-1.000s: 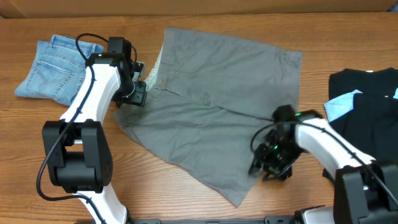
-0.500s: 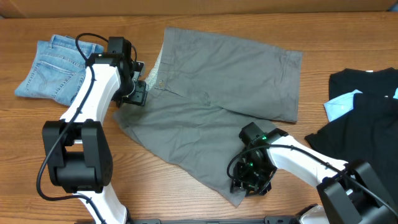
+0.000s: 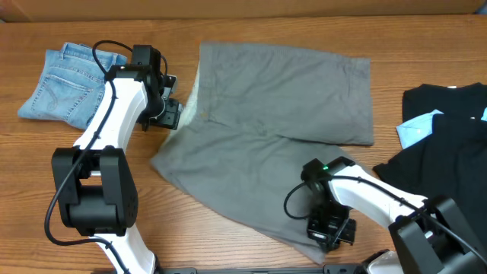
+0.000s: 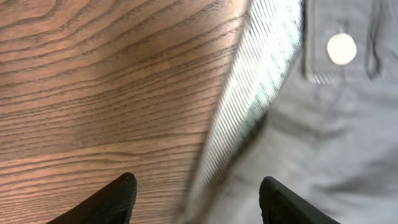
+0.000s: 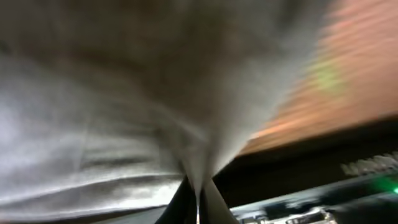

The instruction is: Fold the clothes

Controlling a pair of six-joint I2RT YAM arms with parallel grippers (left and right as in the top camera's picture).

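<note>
The wide grey-khaki shorts lie spread in the middle of the table. My left gripper is open at the waistband's left edge. In the left wrist view its fingertips straddle the pale striped lining, near the waistband button. My right gripper is at the lower leg hem near the front edge. In the right wrist view, which is blurred, its fingers are shut on a pinch of the grey fabric.
Small light-blue denim shorts lie folded at the far left. Black garments with a light-blue piece lie at the right edge. The table's front edge is just below my right gripper.
My right gripper has swung from the right side round to the lower leg hem and closed on it. The shorts have shifted and flattened a little. The left arm has barely moved.
</note>
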